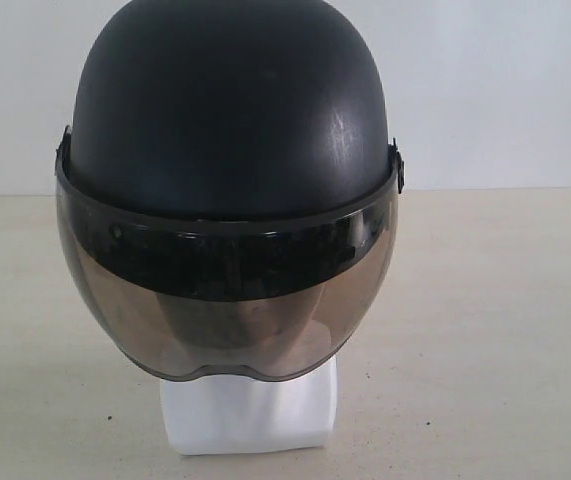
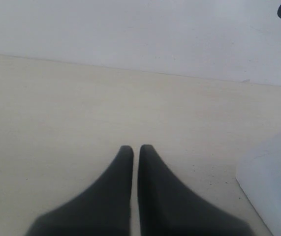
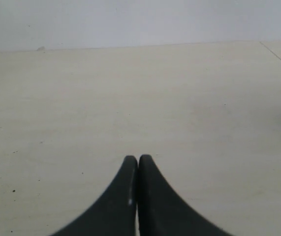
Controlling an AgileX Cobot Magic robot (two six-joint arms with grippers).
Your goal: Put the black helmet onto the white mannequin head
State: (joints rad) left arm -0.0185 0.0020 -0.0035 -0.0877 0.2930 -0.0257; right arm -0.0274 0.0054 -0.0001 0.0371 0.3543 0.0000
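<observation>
As the black helmet (image 1: 230,110) sat fully over the white mannequin head (image 1: 250,410), visor down across the face and only the neck base showing on the bench (image 1: 505,330), the left gripper (image 2: 136,147) and right gripper (image 3: 138,158) were clear of it, each pressed together on nothing. The placement looked complete, with no step apparently left.

1. One white mannequin head (image 1: 250,415).
2. One black helmet (image 1: 230,110), on top of the mannequin head.
3. One visor (image 1: 230,330), across the head's face.
4. One table (image 1: 495,330), under the head.
5. Two grippers: left gripper (image 2: 136,147), right gripper (image 3: 138,157).
</observation>
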